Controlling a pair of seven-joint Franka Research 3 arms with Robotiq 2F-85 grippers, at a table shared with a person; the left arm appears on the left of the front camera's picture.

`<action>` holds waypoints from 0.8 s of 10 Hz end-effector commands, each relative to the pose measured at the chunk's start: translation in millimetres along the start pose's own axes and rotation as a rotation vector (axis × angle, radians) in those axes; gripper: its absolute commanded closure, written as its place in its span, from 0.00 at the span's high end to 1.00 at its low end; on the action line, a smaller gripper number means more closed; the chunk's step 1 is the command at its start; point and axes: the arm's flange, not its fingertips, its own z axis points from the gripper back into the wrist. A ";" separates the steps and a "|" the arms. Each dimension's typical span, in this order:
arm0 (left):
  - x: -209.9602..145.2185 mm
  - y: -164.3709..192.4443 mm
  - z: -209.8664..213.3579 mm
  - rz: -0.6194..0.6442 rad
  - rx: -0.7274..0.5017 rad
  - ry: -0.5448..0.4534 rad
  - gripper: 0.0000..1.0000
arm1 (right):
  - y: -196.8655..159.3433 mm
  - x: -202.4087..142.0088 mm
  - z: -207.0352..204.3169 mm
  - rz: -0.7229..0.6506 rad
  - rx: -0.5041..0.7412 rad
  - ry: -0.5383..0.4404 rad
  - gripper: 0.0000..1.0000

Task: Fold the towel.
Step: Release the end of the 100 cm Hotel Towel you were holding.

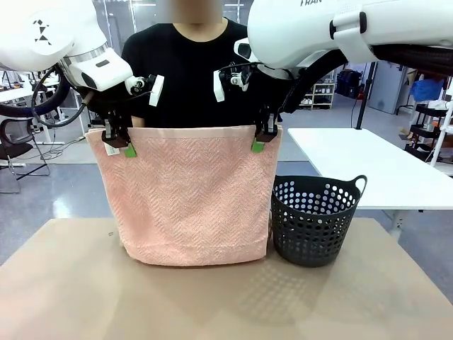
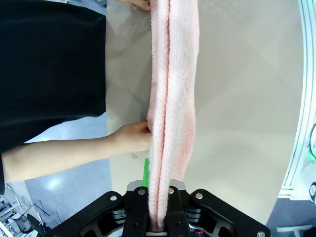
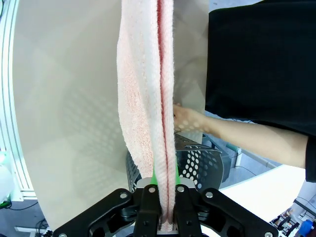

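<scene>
There is one towel (image 1: pixel 187 195), one basket (image 1: pixel 315 219) and two grippers. The left gripper (image 1: pixel 120 146) is squeezed tight on one top corner of the towel. The right gripper (image 1: pixel 260 144) is squeezed tight on the other top corner. The towel hangs straight down below both grippers, spread flat between them, in two layers. Its bottom edge is down by the surface (image 1: pixel 212 304). The basket stands just beside the towel, below the right gripper. A person touches the towel's far side with one hand (image 2: pixel 133 137) below the left gripper and the other hand (image 3: pixel 185 118) below the right gripper.
</scene>
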 end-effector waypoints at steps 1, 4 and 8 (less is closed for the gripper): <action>-1.2 1.0 1.8 -0.001 0.005 0.003 0.00 | -0.4 -0.7 0.4 0.002 -0.003 0.004 0.00; -1.2 1.0 1.8 -0.001 0.005 0.003 0.00 | -0.4 -0.7 0.4 0.002 -0.003 0.004 0.00; -1.2 1.0 1.8 -0.001 0.005 0.003 0.00 | -0.4 -0.7 0.4 0.002 -0.003 0.004 0.00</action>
